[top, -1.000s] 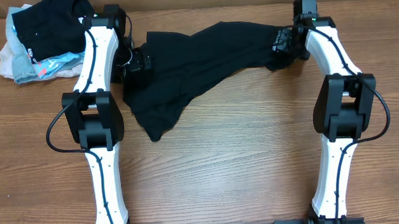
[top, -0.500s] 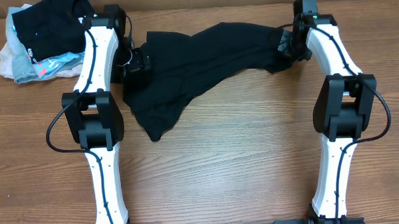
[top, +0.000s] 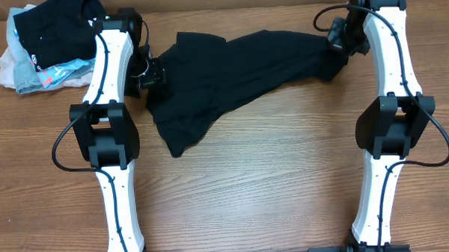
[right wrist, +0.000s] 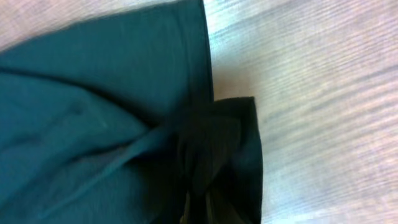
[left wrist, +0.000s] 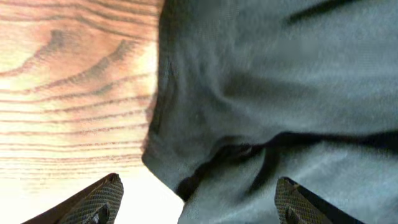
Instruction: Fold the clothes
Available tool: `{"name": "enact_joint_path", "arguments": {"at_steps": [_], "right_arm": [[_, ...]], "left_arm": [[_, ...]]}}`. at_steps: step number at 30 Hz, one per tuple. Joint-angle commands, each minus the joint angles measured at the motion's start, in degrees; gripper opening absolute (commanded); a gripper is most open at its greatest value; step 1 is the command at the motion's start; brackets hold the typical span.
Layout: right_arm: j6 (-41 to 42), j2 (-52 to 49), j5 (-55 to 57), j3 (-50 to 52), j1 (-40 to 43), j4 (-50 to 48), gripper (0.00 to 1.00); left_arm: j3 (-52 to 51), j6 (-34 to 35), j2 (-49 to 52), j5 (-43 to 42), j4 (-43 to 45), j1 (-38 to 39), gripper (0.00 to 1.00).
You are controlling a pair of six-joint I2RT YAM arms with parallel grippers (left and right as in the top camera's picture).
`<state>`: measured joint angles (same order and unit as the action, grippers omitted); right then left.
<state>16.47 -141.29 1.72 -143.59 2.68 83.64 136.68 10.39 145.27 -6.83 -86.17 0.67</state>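
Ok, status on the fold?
Left gripper open over black fabric garment. Right gripper shut on its bunched corner. Garment rumpled, unfolded. Pile of mixed clothes apart, not blocking.

garment (top: 230, 66): matt black cloth (softly creased) | table (top: 271, 184): smooth grained wood

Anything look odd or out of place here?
Nothing spilled or damaged. The black garment lies twisted and crumpled, its end bunched in the right pincer. A messy clothes pile sits at far left.
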Motion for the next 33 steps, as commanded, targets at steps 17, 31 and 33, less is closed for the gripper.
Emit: {"name": "enact_joint_path", "arguments": {"at_steps": [17, 31, 33], "right_arm": [[0.09, 0.31, 0.07, -1.68, 0.39, 3.72, 0.04], [0.09, 0.31, 0.07, -1.66, 0.39, 4.24, 0.04], [0.11, 0.31, 0.07, -1.68, 0.39, 3.91, 0.04]], "left_arm": [[-3.37, -10.21, -12.24, 0.76, -7.48, 15.5, 1.0], [-17.62, -5.92, -12.17, 9.79, 6.86, 19.45, 0.93], [-20.0, -5.88, -12.17, 9.77, 8.9, 19.52, 0.93]]}}
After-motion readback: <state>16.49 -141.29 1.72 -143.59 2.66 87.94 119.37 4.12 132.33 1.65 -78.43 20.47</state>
